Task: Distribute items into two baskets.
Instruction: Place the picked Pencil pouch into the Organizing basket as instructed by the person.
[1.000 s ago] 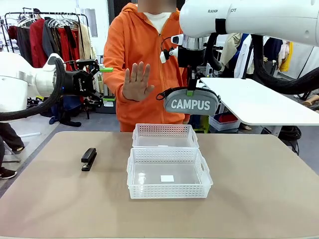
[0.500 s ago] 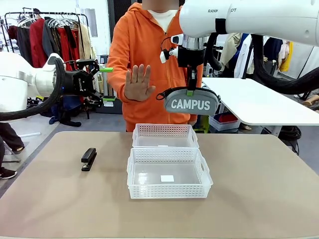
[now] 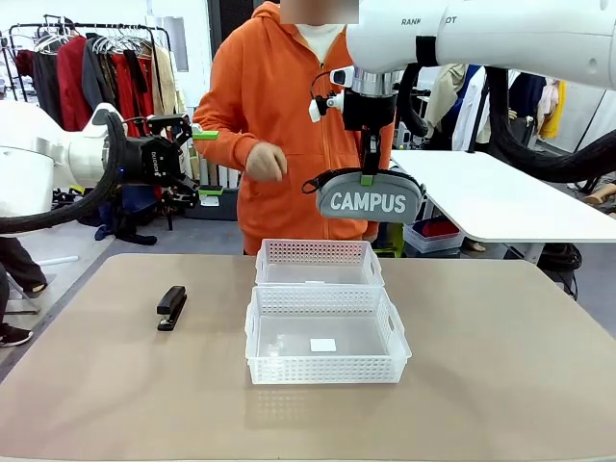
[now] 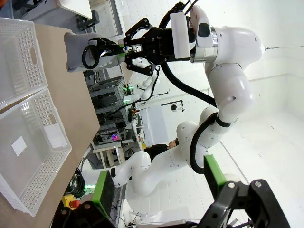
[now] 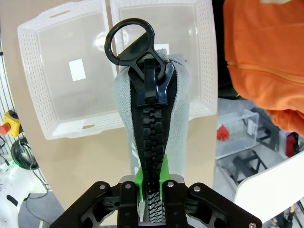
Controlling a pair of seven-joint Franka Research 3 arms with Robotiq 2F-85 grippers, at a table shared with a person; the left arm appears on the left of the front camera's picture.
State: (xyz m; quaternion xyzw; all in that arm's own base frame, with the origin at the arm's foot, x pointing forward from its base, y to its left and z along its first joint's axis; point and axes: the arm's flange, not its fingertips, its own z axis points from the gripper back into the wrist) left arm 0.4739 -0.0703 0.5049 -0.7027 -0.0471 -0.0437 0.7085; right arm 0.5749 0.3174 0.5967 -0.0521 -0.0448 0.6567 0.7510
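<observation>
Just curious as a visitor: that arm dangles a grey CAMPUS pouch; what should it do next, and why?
Probably lower the grey zip pouch toward the far white lattice plastic basket: the right gripper is shut on its top, it hangs roughly above that basket, which looks empty.

Left arm (image 3: 43, 159): white rounded shell; black ribbed hose (image 3: 116, 144) running along it.
Left gripper (image 3: 205, 164): black body, small white lettering; fingers (image 3: 204, 135) with green pads.
Right arm (image 3: 520, 38): glossy white links, grey lettering, one black band (image 3: 426, 50); thick black hoses (image 3: 499, 111) attached.
Right gripper (image 5: 152, 183): black linkage, round pivot screws, green pads.
Person (image 3: 298, 106): orange zip hoodie, long sleeves (image 3: 226, 111); white top showing underneath.
</observation>
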